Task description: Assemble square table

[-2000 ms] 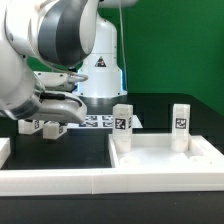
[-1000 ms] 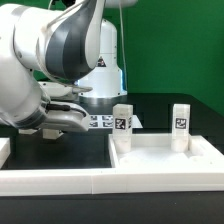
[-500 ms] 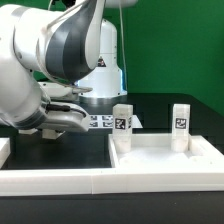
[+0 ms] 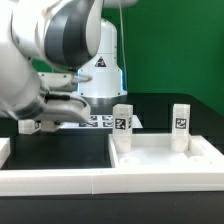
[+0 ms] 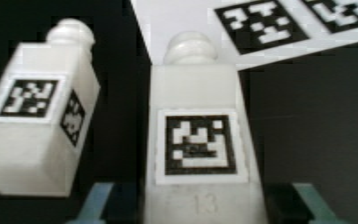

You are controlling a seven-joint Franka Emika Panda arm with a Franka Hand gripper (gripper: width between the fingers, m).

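Note:
The white square tabletop point(image 4: 165, 158) lies at the exterior view's right, with two tagged white legs point(image 4: 122, 128) point(image 4: 180, 126) standing upright in its far corners. One more tagged leg lies on the black table, and another is held just above it. In the wrist view one leg point(image 5: 197, 120) lies between my fingers and the other point(image 5: 43, 105) lies beside it. My gripper point(image 5: 208, 205) is closed on the end of the middle leg. In the exterior view the gripper point(image 4: 45, 124) is low over the table at the left, mostly hidden by the arm.
The marker board point(image 4: 97, 121) lies behind the gripper near the robot base and shows in the wrist view point(image 5: 274, 25) beyond the legs. White rail walls point(image 4: 50, 180) run along the front and the exterior view's left edge.
The arm has shifted and its upper links have turned. The hand sits at nearly the same place in the exterior view. The tabletop and its two upright legs have not moved.

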